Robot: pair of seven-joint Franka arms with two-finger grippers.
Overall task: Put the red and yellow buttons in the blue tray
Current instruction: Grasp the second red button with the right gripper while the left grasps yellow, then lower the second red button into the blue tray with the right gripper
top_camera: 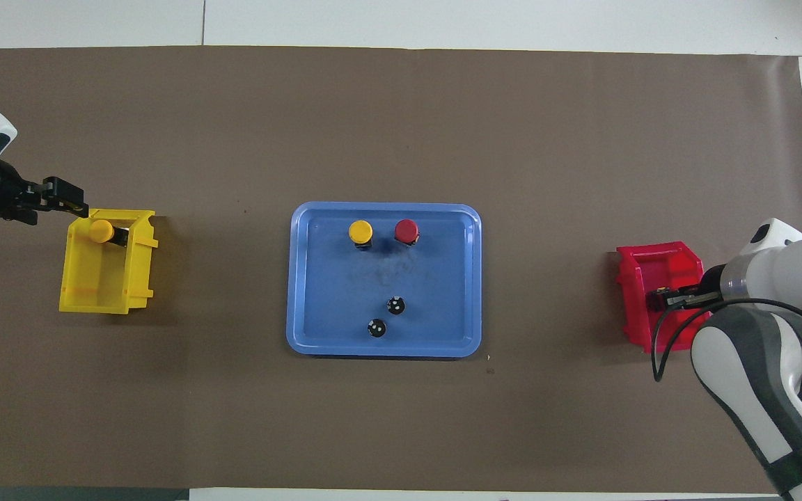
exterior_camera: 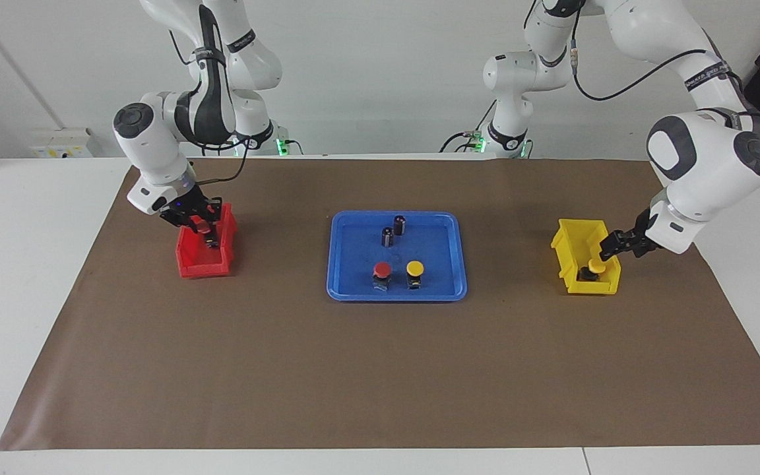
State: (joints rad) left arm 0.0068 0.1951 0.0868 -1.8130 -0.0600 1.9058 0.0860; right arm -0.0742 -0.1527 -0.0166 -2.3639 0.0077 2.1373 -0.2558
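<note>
Currently the blue tray (exterior_camera: 344, 264) (top_camera: 303, 278) sits mid-table on the brown mat (exterior_camera: 380, 369) (top_camera: 401, 125), holding 4 things. 1 red button (exterior_camera: 381, 274) (top_camera: 406, 232) and 1 yellow button (exterior_camera: 414, 273) (top_camera: 360, 232) stand upright side by side in the part of the tray farther from the robots, the red one toward the right arm's end. 2 dark cylinders (exterior_camera: 393, 231) (top_camera: 386, 316) stand close together in the part nearer the robots. A yellow bin (exterior_camera: 568, 247) (top_camera: 95, 278) is at the left arm's end of the table, well apart from the tray, with a 2nd yellow button (exterior_camera: 595, 268) (top_camera: 101, 231) inside it, at the end farther from the robots. The left gripper (exterior_camera: 611, 249) (top_camera: 70, 198) is just beside that button at the bin's rim; its claw looks spread, not pinching the cap. A red bin (exterior_camera: 205, 257) (top_camera: 658, 296) is at the right arm's end. The right gripper (exterior_camera: 205, 227) (top_camera: 662, 299) is dipped into the red bin; cannot tell whether its claw is spread or pressed together, and what is inside the bin is hidden under it, so no 2nd red button can be made out.
</note>
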